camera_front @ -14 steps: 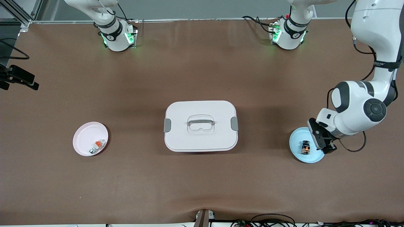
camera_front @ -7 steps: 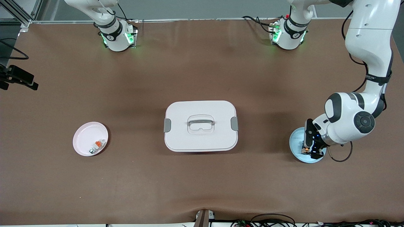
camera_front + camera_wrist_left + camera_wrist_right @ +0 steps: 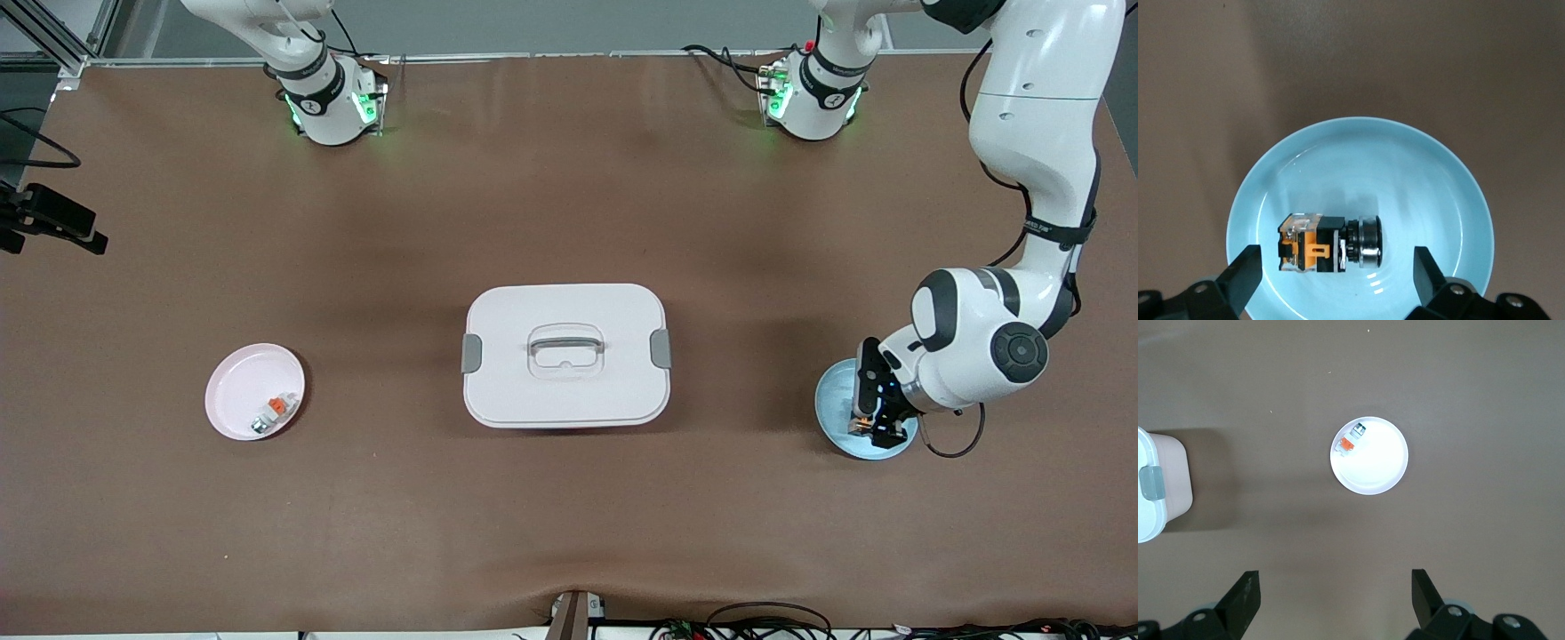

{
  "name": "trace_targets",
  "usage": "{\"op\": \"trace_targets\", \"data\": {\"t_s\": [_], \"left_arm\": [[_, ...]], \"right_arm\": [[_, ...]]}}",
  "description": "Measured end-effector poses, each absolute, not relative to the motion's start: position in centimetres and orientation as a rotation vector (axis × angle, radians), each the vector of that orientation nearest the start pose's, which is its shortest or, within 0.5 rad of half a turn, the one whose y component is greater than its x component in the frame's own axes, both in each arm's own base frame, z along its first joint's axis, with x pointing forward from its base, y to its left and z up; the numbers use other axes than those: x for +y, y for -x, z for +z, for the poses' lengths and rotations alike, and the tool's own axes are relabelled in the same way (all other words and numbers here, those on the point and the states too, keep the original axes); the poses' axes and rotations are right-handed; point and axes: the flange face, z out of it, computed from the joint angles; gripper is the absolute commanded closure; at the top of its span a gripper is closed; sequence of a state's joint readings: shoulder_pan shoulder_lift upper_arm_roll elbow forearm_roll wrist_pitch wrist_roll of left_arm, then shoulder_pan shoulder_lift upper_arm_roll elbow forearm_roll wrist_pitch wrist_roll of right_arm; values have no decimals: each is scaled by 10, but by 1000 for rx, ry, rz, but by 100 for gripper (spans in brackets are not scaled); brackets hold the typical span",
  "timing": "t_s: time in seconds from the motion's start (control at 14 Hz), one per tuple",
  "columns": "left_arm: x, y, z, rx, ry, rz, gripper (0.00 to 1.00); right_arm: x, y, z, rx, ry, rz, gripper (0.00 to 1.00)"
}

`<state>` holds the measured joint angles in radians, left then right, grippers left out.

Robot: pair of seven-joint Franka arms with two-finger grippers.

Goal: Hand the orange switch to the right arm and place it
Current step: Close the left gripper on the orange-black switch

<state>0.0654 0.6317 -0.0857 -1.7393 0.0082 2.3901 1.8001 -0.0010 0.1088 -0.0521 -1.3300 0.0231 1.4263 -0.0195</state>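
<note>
Front view: the left end effector (image 3: 869, 418) is down over the round light-blue plate (image 3: 834, 402) at the left arm's end of the table (image 3: 569, 222). Left wrist view: fingers (image 3: 1245, 273) spread wide, flanking but not touching the small black-and-orange switch (image 3: 1328, 243) lying on that plate. Right wrist view: the right end effector (image 3: 1335, 603) hangs wide open, empty, high over the table near a round white plate (image 3: 1371, 460).

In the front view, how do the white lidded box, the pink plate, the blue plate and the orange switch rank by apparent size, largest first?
1. White lidded box, clearly largest.
2. Pink plate and blue plate: they look about alike, and the left gripper covers part of the blue one, so I do not rank them.
3. Orange switch, tiny, mostly hidden.
</note>
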Motion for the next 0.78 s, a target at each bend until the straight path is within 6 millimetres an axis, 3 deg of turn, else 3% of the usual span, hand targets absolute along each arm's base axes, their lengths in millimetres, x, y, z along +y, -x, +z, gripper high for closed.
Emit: {"op": "trace_targets", "data": {"t_s": [0.43, 0.78], "left_arm": [[-5, -675, 196, 2456, 1945, -105, 0], [-3, -674, 193, 2457, 1950, -101, 0]], "right_arm": [[-26, -572, 662, 48, 3123, 18, 0], [-26, -572, 662, 48, 3123, 18, 0]]}}
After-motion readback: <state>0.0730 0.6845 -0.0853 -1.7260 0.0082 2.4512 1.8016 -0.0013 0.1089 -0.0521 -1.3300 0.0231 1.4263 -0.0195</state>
